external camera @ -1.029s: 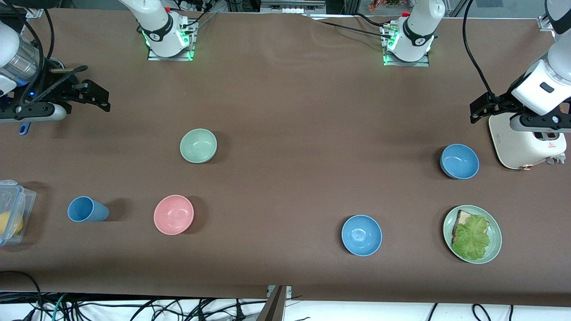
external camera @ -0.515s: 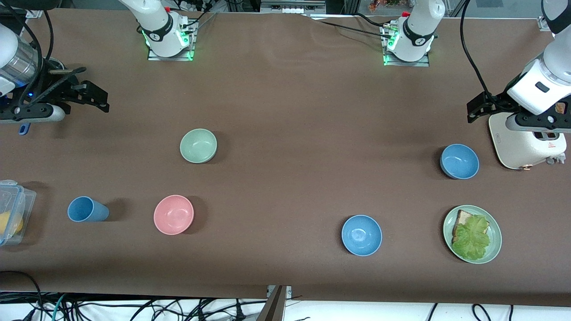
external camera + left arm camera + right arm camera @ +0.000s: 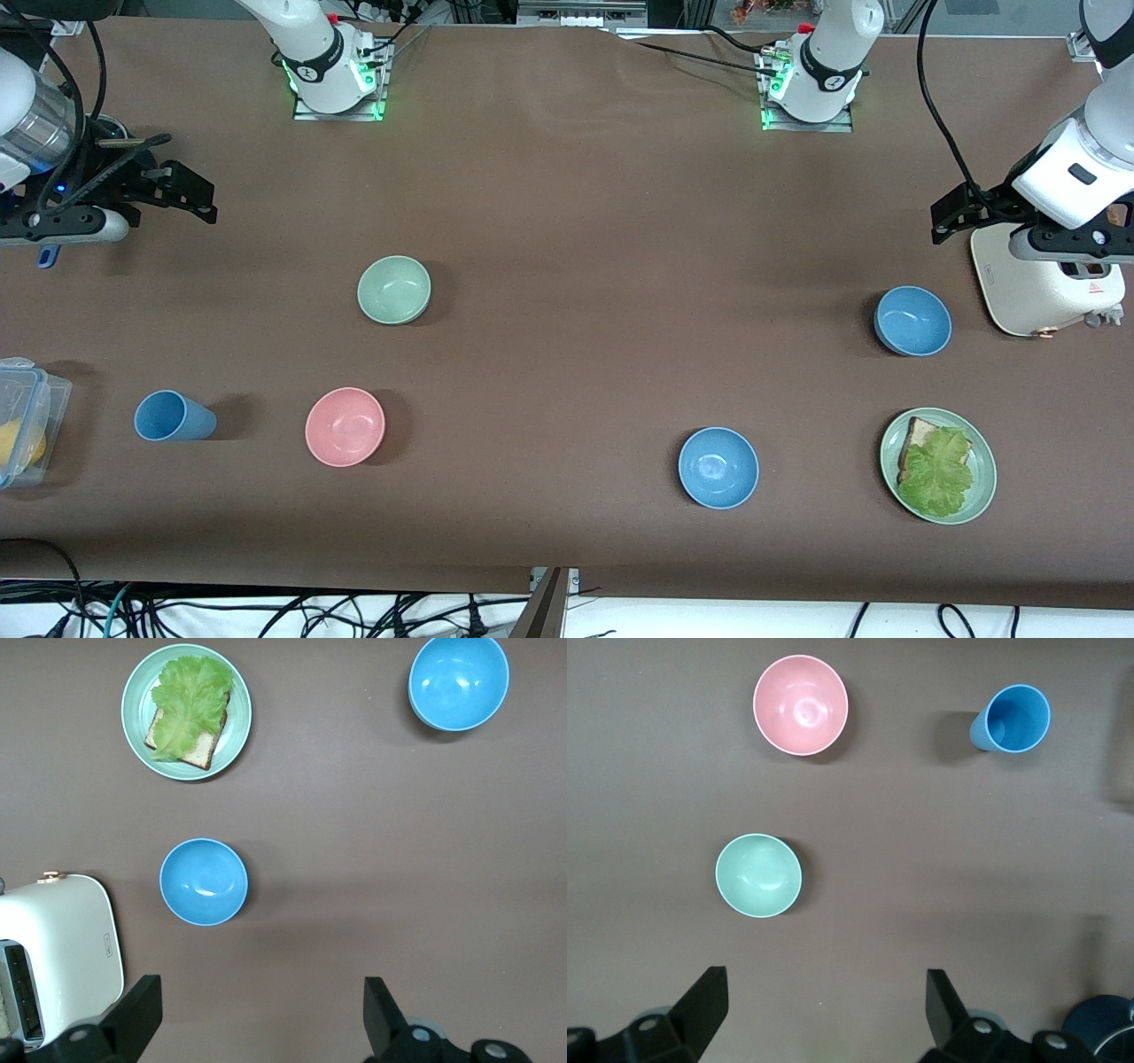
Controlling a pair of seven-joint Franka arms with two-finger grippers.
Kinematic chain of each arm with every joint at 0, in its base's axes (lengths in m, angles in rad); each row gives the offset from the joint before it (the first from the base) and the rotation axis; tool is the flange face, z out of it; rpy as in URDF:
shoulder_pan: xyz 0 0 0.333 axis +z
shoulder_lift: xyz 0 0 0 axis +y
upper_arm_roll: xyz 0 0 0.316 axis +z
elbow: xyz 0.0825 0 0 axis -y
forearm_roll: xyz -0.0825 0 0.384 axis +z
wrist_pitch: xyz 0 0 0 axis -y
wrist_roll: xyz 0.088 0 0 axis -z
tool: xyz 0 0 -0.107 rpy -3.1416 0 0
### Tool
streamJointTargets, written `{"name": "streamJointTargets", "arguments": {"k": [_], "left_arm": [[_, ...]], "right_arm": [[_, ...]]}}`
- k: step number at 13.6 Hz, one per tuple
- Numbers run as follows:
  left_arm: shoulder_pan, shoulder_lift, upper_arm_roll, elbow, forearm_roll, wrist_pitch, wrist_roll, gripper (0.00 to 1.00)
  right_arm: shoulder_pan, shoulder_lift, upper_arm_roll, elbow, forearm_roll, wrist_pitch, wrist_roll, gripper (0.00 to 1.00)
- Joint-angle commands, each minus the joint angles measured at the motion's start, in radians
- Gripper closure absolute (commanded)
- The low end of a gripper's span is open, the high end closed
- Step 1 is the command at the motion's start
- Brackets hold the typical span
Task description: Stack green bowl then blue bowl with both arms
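Note:
The green bowl (image 3: 394,290) sits upright on the brown table toward the right arm's end; it also shows in the right wrist view (image 3: 758,875). One blue bowl (image 3: 912,321) sits beside the toaster, and it shows in the left wrist view (image 3: 204,881). A second blue bowl (image 3: 718,468) sits nearer the front camera (image 3: 458,682). My right gripper (image 3: 197,195) is open and empty over bare table at its end (image 3: 826,1005). My left gripper (image 3: 950,217) is open and empty over bare table beside the toaster (image 3: 261,1010).
A pink bowl (image 3: 345,426) and a blue cup (image 3: 173,416) sit nearer the front camera than the green bowl. A green plate (image 3: 983,452) holds bread and lettuce. A white toaster (image 3: 1045,279) and a clear plastic box (image 3: 22,421) stand at the table's ends.
Both grippers have shifted only slightly and stay open. No bowl has moved.

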Motion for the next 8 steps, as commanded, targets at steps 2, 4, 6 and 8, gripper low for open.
{"name": "streamJointTargets", "arguments": {"k": [2, 4, 6, 8], "left_arm": [[0.006, 0.017, 0.003, 0.032, 0.006, -0.022, 0.014, 0.0], [0.006, 0.018, 0.003, 0.032, 0.006, -0.022, 0.006, 0.0], [0.006, 0.025, 0.005, 0.032, 0.004, -0.022, 0.008, 0.0], [0.006, 0.025, 0.006, 0.032, 0.006, -0.022, 0.008, 0.0]], "right_arm": [[-0.012, 0.009, 0.01, 0.022, -0.008, -0.011, -0.002, 0.01], [-0.012, 0.009, 0.01, 0.022, -0.008, -0.011, -0.001, 0.01], [-0.011, 0.009, 0.011, 0.023, -0.008, -0.007, -0.001, 0.01], [-0.014, 0.009, 0.01, 0.022, -0.008, -0.014, -0.001, 0.01]]}}
